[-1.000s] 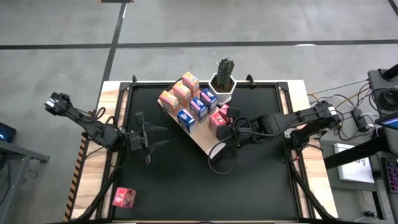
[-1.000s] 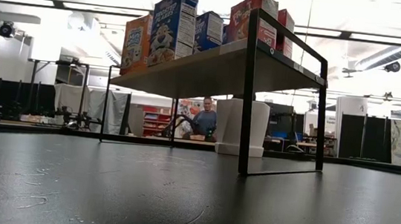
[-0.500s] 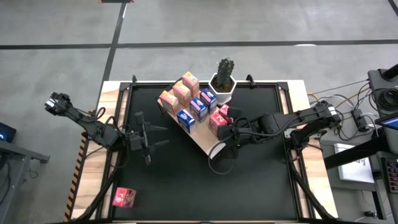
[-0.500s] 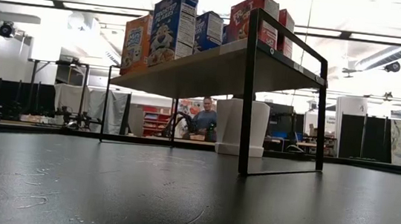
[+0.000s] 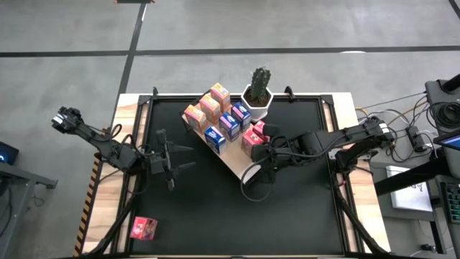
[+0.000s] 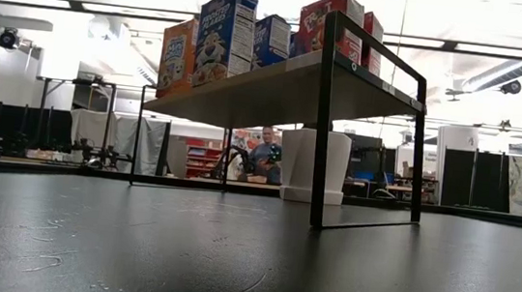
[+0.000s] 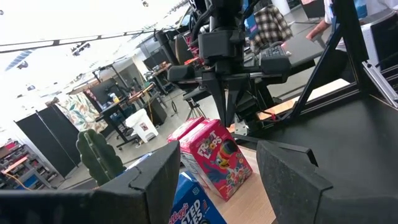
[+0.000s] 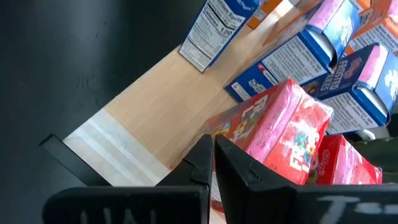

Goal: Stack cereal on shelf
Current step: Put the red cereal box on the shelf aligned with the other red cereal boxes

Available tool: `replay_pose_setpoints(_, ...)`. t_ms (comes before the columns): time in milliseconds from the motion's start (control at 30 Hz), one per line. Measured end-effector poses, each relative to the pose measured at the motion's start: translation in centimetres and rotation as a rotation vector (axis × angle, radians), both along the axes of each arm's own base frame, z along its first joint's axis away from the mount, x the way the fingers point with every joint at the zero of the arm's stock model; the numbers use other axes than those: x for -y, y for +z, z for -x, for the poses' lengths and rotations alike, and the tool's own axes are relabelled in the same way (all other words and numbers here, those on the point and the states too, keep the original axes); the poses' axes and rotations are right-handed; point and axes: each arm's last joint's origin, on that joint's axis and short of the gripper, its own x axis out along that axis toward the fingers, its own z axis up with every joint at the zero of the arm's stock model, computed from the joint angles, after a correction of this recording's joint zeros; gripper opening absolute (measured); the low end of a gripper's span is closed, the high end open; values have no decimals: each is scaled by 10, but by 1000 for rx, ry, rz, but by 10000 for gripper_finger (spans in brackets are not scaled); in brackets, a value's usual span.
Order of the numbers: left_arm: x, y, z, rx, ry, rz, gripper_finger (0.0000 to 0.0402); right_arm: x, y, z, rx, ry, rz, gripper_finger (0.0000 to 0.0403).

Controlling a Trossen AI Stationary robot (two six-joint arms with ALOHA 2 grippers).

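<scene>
The shelf (image 5: 241,165) is a light-wood board on black legs (image 6: 323,123), set slantwise at mid-table. On it stand orange (image 5: 194,114), pink (image 5: 219,93), blue (image 5: 230,124) and red cereal boxes (image 5: 251,138). One more red box (image 5: 144,228) lies on the black tabletop at its near-left corner. My right gripper (image 5: 260,152) is shut, its tips pointing down right over the top of the near red box (image 8: 286,134), as the left wrist view shows (image 7: 227,117). My left gripper (image 5: 172,162) hangs open over the black tabletop left of the shelf, facing the boxes (image 7: 219,149). My right gripper comes from above with shut fingers (image 8: 202,152) at the top edge of the near red box (image 7: 211,140), which stands upright on the shelf. Whether the tips touch the box, I cannot tell.
A white potted cactus (image 5: 259,93) stands at the shelf's far end. Bare board (image 8: 155,118) lies between the red box and the shelf's near end. Black tabletop (image 5: 208,208) spreads near the shelf. A person (image 6: 265,156) sits in the room behind.
</scene>
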Motion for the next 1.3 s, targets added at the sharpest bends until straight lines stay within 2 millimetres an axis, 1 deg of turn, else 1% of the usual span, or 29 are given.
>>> replay_pose_setpoints(167,0,0,0,0,0,0,197,-11,2,2,11,43,2,9)
replay_pose_setpoints(300,0,0,0,1,0,1,197,-25,0,5,39,78,25,9)
replay_pose_setpoints(500,1,1,-2,20,-7,57,197,-49,-17,6,80,186,70,9)
replay_pose_setpoints(667,8,-1,-9,29,-25,121,197,-59,-33,10,111,264,98,9)
replay_pose_setpoints(767,15,6,-14,8,-40,198,197,-63,-40,17,136,300,106,9)
replay_pose_setpoints(867,23,16,-22,-79,-36,285,197,-65,-48,26,175,346,120,9)
replay_pose_setpoints(967,26,34,-27,-207,19,413,197,-65,-55,38,229,388,131,9)
replay_pose_setpoints(1067,29,48,-29,-394,117,564,197,-63,-60,52,310,413,125,9)
replay_pose_setpoints(1133,31,57,-30,-503,200,703,197,-61,-63,61,366,428,125,9)
replay_pose_setpoints(1233,36,64,-31,-695,338,878,197,-56,-67,71,450,439,123,9)
replay_pose_setpoints(1300,41,62,-31,-844,437,938,197,-53,-68,75,487,439,122,9)
